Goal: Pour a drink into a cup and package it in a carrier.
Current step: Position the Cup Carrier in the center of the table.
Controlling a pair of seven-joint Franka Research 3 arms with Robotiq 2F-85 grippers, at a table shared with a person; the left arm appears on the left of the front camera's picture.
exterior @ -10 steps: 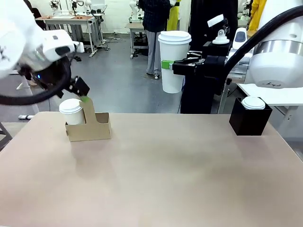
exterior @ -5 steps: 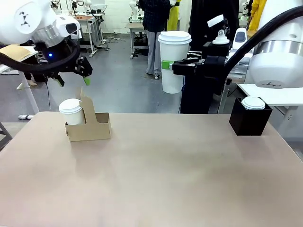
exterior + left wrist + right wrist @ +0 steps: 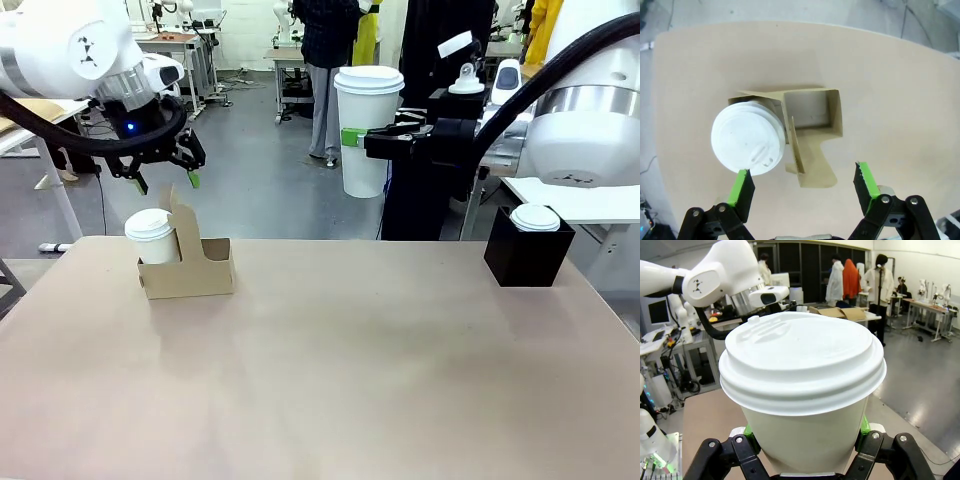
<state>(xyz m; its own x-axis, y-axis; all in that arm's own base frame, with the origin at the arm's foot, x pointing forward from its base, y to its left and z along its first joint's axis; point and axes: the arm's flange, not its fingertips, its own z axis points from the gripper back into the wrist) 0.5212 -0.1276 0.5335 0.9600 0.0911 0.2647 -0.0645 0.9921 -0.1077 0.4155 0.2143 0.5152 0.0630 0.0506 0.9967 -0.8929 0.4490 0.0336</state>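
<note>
Packaging step: carrier (image 3: 200,278) holding one lidded cup (image 3: 151,228).
With left jaws spread above carrier and right jaws pinching second cup (image 3: 368,130), lower upright into empty slot (image 3: 810,109).

The left pincer (image 3: 802,172), jaws spread wide, hangs above the carrier (image 3: 836,114), a white lidded cup (image 3: 747,145) in one slot.

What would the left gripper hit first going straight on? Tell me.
Probably the upright handle of the carrier, centred below the open left gripper, with the lidded cup just beside that line; depth is unclear.
</note>
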